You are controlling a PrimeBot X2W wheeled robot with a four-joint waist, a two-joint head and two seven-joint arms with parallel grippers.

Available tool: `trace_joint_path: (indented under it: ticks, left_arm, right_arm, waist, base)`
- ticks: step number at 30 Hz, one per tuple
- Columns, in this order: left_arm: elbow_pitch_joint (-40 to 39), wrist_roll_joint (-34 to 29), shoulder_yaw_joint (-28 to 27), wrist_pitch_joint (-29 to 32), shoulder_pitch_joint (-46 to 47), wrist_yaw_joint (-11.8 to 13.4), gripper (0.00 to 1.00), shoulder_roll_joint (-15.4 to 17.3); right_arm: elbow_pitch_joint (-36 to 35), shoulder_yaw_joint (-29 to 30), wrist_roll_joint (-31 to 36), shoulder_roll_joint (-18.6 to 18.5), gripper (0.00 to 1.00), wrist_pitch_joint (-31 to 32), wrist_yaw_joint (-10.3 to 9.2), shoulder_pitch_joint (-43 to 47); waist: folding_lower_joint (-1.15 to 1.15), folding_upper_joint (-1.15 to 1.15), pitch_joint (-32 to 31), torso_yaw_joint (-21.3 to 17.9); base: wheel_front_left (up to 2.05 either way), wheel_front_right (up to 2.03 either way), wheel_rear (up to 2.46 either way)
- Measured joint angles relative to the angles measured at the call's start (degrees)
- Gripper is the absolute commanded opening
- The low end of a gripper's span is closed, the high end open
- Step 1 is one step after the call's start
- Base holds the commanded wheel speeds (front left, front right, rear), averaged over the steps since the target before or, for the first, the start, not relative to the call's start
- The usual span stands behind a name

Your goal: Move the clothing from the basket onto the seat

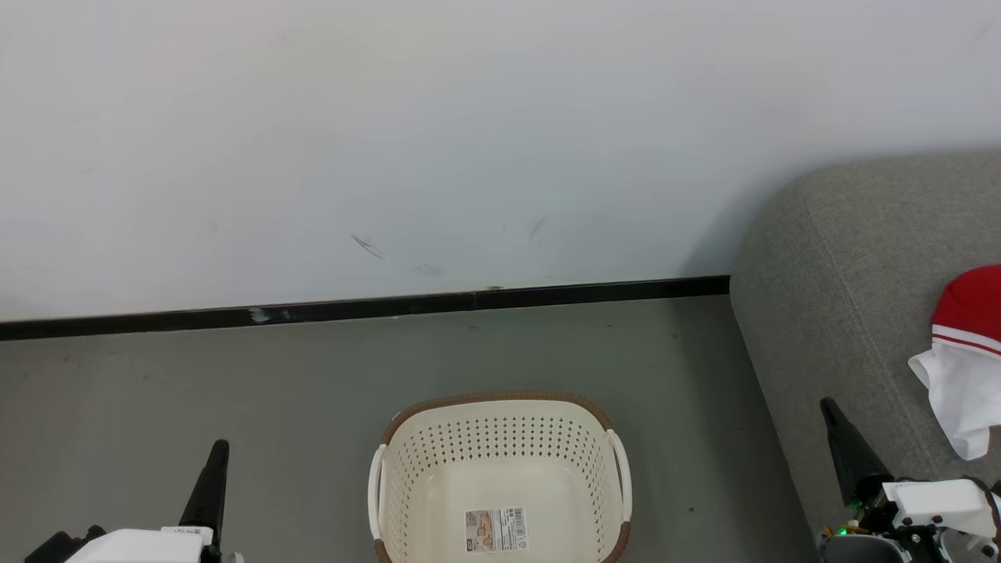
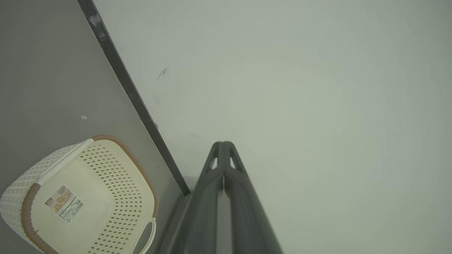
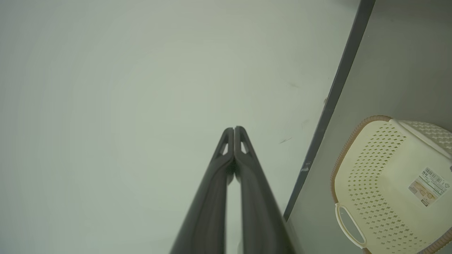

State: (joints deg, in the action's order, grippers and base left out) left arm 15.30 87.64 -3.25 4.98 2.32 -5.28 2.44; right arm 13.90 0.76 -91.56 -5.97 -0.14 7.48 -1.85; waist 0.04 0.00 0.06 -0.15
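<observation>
The cream laundry basket (image 1: pixel 500 438) sits on the grey floor (image 1: pixel 235 375) in the near middle, a bit out from the white wall (image 1: pixel 469 141) with its black skirting board (image 1: pixel 391 307). You can see straight down to its bare bottom and the barcode sticker (image 1: pixel 495 530) stuck there. The clothing (image 1: pixel 966 367), a red and white garment with thin striped trim, is lying bunched up on the grey sofa (image 1: pixel 844 313) over at the right edge, well apart from the basket. The left gripper (image 1: pixel 220 450) hangs at the near left over the floor, and the right gripper (image 1: pixel 829 410) sits at the near right over the front of the sofa, close to the garment but not touching it. Both wrist cams show their fingers pressed tight together tip to tip, pointing at the wall, with nothing pinched between them.
</observation>
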Motion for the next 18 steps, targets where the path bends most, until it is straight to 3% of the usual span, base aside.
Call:
trace_joint_path:
  ticks: [7,18]
  left_arm:
    - [0.1,4.1,-1.2,1.1,1.0,-1.5,0.0,-0.5]
    - [0.3,4.1,-1.3,1.1,1.0,-1.5,0.0,-0.5]
  right_arm:
    - [0.3,0.3,-5.5,-0.2,0.0,0.7,0.0,-1.1]
    - [0.7,0.4,-5.8,-0.3,0.0,0.7,0.0,-1.1]
  waist:
    - [0.0,0.0,0.1,0.2]
    - [-0.01,0.0,0.1,0.2]
  base:
    - [0.0,0.0,0.0]
    - [0.0,0.0,0.0]
